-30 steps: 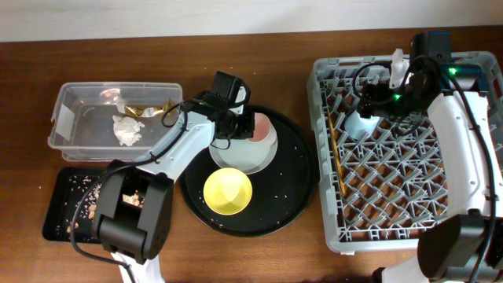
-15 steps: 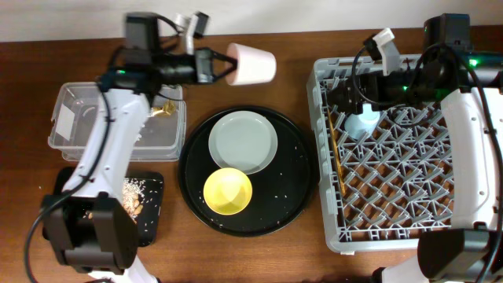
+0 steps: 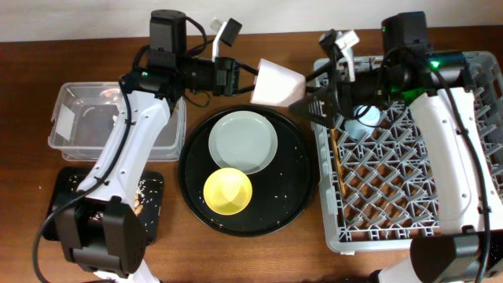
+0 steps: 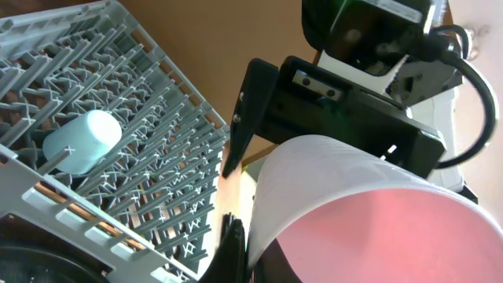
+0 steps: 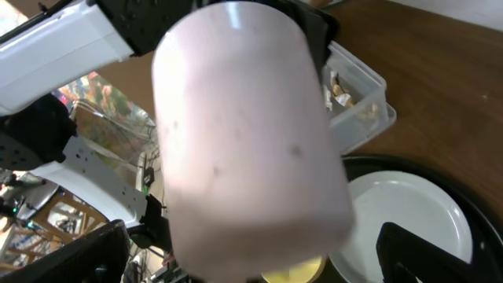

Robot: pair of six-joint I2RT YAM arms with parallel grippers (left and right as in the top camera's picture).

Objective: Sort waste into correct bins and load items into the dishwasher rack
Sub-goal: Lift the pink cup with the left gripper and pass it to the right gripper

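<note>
My left gripper point(image 3: 250, 79) is shut on the rim of the pink cup point(image 3: 277, 82) and holds it sideways in the air, above the gap between the round black tray and the dishwasher rack point(image 3: 409, 196). My right gripper point(image 3: 308, 93) is open, its fingers on either side of the cup's closed end. In the right wrist view the cup point(image 5: 251, 134) fills the space between the spread fingers point(image 5: 259, 263). In the left wrist view the jaws point(image 4: 236, 251) pinch the cup's wall point(image 4: 369, 212). The light-blue cup point(image 3: 365, 118) lies in the rack.
The grey-white plate point(image 3: 242, 141) and yellow bowl point(image 3: 228, 191) sit on the round black tray point(image 3: 299, 189). The clear tub point(image 3: 78, 134) is at the left, partly hidden by my left arm. The shallow black tray point(image 3: 63, 204) with scraps is below it.
My left gripper has lifted the pink cup off the plate and carried it right, toward the rack. My right gripper has swung left off the rack to meet the cup.
</note>
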